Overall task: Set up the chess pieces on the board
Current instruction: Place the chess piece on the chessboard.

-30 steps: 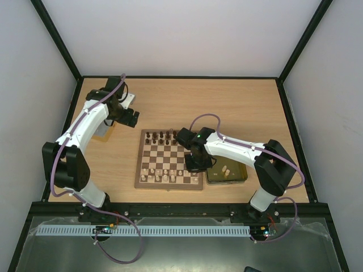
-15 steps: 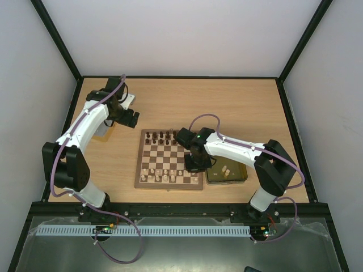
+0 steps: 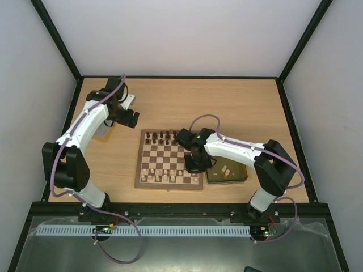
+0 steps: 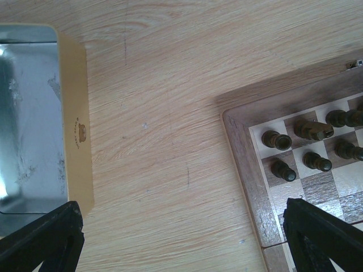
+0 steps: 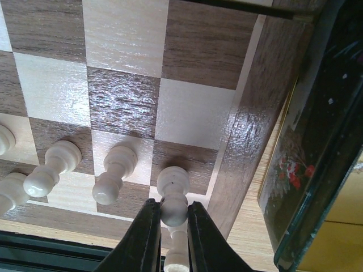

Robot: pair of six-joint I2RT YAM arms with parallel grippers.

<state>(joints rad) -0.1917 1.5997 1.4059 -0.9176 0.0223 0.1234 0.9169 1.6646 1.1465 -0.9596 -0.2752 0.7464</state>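
Observation:
The board [image 3: 138,170] lies mid-table with dark pieces [image 3: 160,136] on its far rows and cream pieces [image 3: 161,175] on its near rows. My right gripper [image 3: 195,164] is over the board's near right corner. In the right wrist view it [image 5: 173,218] is shut on a cream pawn [image 5: 173,187] by its head, with the base on or just above a dark square in the edge column, beside two other cream pawns [image 5: 116,170]. My left gripper [image 3: 129,118] is open and empty. In the left wrist view it [image 4: 181,238] is over bare table left of the board's corner [image 4: 244,164].
A gold tray [image 3: 244,177] right of the board holds a few cream pieces [image 3: 227,169]; its dark rim [image 5: 317,141] is close to my right gripper. A silver tray [image 4: 76,113] lies left of my left gripper. Black frame rails edge the table.

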